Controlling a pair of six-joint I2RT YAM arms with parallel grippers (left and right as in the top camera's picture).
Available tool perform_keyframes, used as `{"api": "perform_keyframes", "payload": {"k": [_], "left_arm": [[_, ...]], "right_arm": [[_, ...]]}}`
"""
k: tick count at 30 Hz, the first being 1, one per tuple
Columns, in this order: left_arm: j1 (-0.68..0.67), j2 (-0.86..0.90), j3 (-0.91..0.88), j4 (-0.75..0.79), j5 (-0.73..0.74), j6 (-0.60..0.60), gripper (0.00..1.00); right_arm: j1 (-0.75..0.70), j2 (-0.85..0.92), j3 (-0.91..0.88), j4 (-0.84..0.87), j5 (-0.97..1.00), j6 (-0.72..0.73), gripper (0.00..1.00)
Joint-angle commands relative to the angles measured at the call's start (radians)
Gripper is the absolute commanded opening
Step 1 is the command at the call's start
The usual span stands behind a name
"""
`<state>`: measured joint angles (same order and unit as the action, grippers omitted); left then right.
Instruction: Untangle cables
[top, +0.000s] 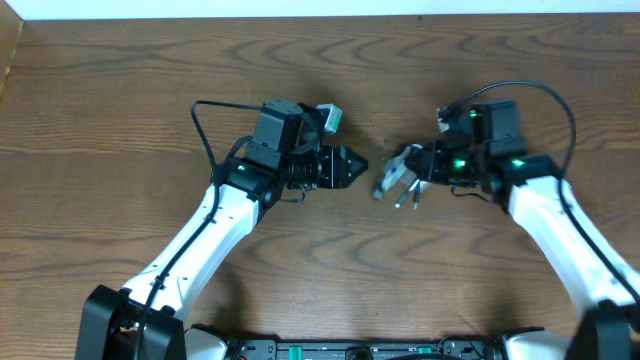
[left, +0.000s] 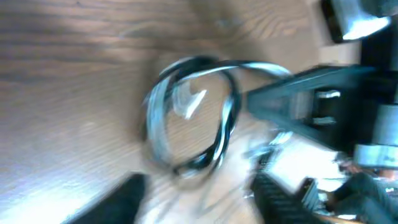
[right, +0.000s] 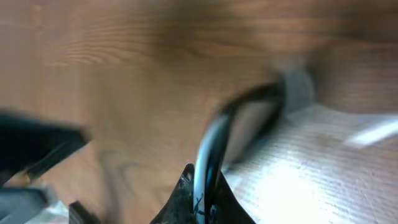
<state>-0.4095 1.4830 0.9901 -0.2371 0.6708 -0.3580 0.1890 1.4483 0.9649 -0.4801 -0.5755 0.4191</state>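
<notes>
Right jaws pinch 2 cables (left: 154, 118) (views blurred).

Near the middle of my brown wooden desk (top: 120, 90), the coiled bundle of thin black and white cables (top: 390, 182) sits at my right tool (top: 410, 172), with my left tool (top: 355, 167) just left of it.

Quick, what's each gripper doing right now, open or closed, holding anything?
Left gripper: looks open, holding nothing.
Right gripper: closed on the cables.
</notes>
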Motion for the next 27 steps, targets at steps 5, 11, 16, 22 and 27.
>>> {"api": "perform_keyframes", "payload": {"k": [5,11,16,22,27], "left_arm": [[0.0,0.0,0.006,0.0,-0.083,0.093,0.9],[-0.02,0.012,0.006,0.053,0.018,0.122,0.9],[-0.064,0.04,0.006,0.101,0.033,0.122,0.89],[-0.136,0.109,0.006,0.194,0.085,0.121,0.86],[-0.185,0.189,0.006,0.309,0.085,0.073,0.86]], "right_arm": [[0.0,-0.098,0.022,-0.082,-0.048,-0.08,0.01],[-0.001,-0.108,0.023,-0.088,-0.075,-0.052,0.01],[-0.038,-0.107,0.023,-0.088,-0.129,-0.03,0.01],[-0.108,-0.106,0.022,-0.092,-0.263,-0.023,0.01],[-0.142,-0.106,0.022,-0.092,-0.316,0.0,0.01]]}}
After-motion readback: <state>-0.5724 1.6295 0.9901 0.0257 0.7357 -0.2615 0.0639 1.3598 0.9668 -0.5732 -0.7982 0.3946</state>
